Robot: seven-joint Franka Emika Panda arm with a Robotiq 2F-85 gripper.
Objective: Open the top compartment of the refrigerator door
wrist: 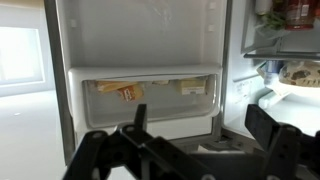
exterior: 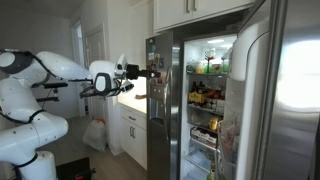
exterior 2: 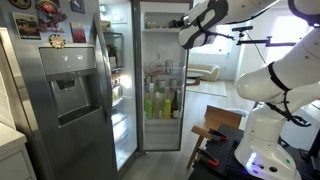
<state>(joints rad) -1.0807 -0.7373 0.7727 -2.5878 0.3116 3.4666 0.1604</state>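
Observation:
The refrigerator door is a tall narrow steel panel with papers and a dark patch; it also shows with magnets and a dispenser. The refrigerator stands open and lit inside in both exterior views. My gripper is held high in front of it, near the top. In the wrist view my jaws are open and empty. Beyond them is a white inner door face with a top compartment under a clear flap, holding small packages. The jaws do not touch it.
Lit shelves hold bottles and food; they also show in an exterior view. Door bins sit beside them. A wide steel door stands near the camera. White cabinets and a bag stand by the robot base.

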